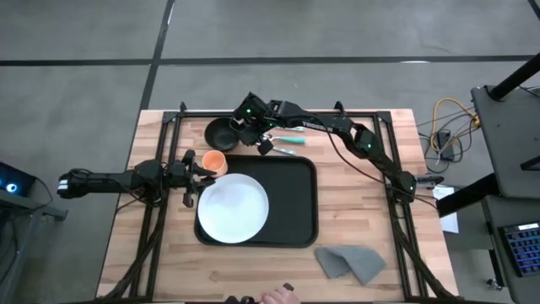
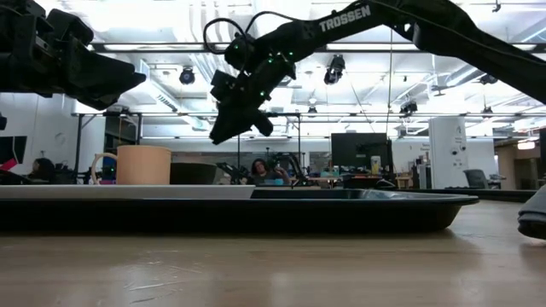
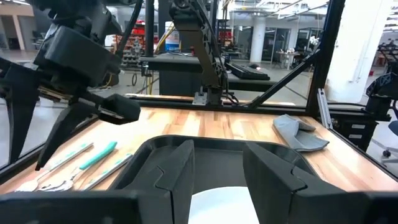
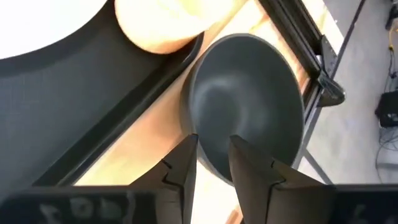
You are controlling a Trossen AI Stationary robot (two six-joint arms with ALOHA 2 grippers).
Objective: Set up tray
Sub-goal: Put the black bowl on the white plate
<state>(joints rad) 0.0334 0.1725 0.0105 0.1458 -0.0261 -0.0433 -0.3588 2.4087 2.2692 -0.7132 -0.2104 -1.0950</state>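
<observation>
One black tray [image 1: 291, 203] lies in the middle of the wooden table [image 1: 363, 211], long side across. One white plate [image 1: 233, 208] rests on its left half, the plate's left edge reaching over the tray's rim. One orange cup [image 1: 214, 162] stands in the tray's far left corner, and one small black bowl [image 1: 221, 133] sits on the table just beyond the cup. Beside the bowl, past the tray's far edge, lie a few pieces of cutlery [image 1: 287, 145], at least one with a teal handle; the exact count cannot be told. One grey cloth [image 1: 352, 262] lies near the table's front right corner.

The right gripper [image 4: 213, 152] hangs over the near rim of the bowl, its two fingers set a narrow gap apart with nothing between them. The left gripper [image 3: 217, 162] waits at the tray's left edge, beside the cup, fingers spread and empty, pointing across the plate.

At the table's front edge, part of one person's hand [image 1: 277, 296] shows.
</observation>
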